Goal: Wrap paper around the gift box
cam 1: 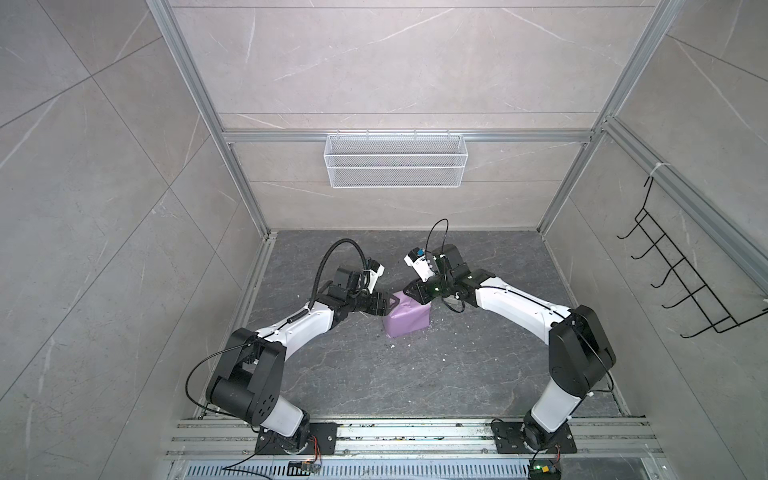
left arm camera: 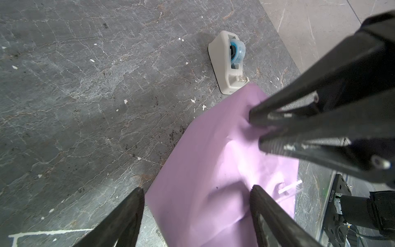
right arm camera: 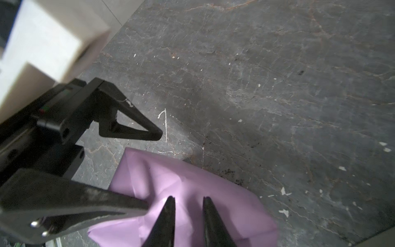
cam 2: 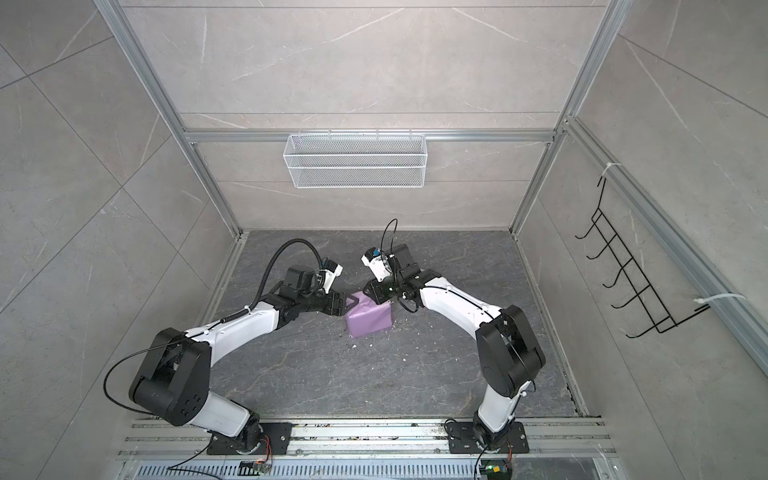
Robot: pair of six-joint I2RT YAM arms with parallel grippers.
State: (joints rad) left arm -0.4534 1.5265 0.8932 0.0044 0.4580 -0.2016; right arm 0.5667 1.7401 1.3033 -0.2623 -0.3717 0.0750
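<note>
The paper (cam 1: 406, 321) shows its lilac face, folded into a creased parcel on the dark floor in both top views (cam 2: 369, 323). The gift box is hidden under it. My left gripper (left arm camera: 196, 189) is open at the parcel's left end (cam 1: 386, 305). One of its fingers (right arm camera: 128, 206) lies over the paper (right arm camera: 215, 192); the other (right arm camera: 154, 134) hangs over bare floor. My right gripper (right arm camera: 188, 198) stands over the parcel's top (cam 1: 409, 291), its jaws a little apart. Its fingertips (left arm camera: 256, 115) touch a crumpled fold of the paper (left arm camera: 213, 160), and nothing is clamped between them.
A grey-white tape dispenser (left arm camera: 228, 62) with a blue roll stands just beyond the parcel's far corner. Small white scraps dot the floor (cam 1: 401, 347). A wire basket (cam 1: 395, 160) hangs on the back wall and a black hook rack (cam 1: 685, 270) on the right wall.
</note>
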